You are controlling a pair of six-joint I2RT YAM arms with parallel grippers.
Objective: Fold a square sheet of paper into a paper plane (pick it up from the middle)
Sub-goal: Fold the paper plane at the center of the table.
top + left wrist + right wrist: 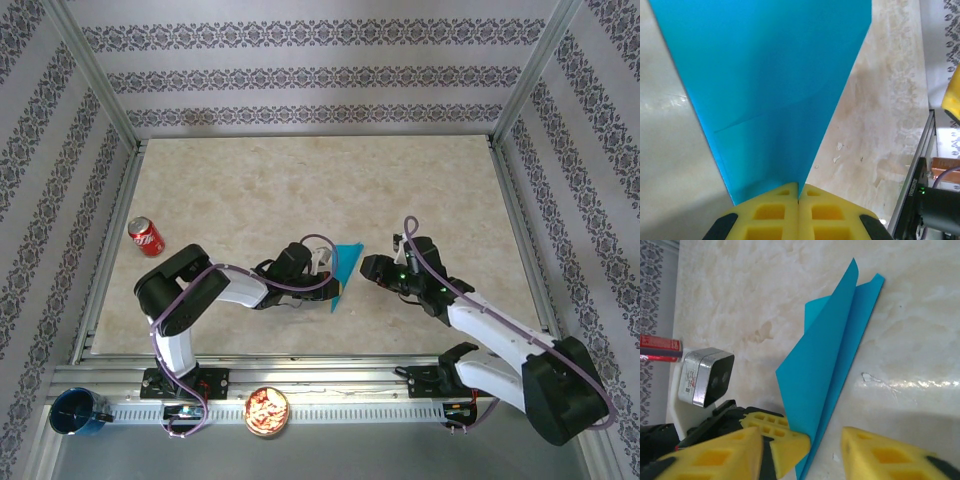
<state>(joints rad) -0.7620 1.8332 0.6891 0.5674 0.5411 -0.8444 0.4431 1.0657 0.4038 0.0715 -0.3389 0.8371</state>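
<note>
Item: paper (348, 265), turquoise, folded to a narrow wedge, mid-table between the two arms. Long axis runs near to far, narrow end toward the arm bases.
Left gripper (798, 197): closed tight on the narrow end, approaching from the left.
Right gripper (802, 452): jaws wide, nothing held, just right of the paper at the clamped end. It looks like the free arm for the next crease.

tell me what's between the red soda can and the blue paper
From the red can: bare table, then the left gripper, shut on the folded paper, as the top view shows.
</note>
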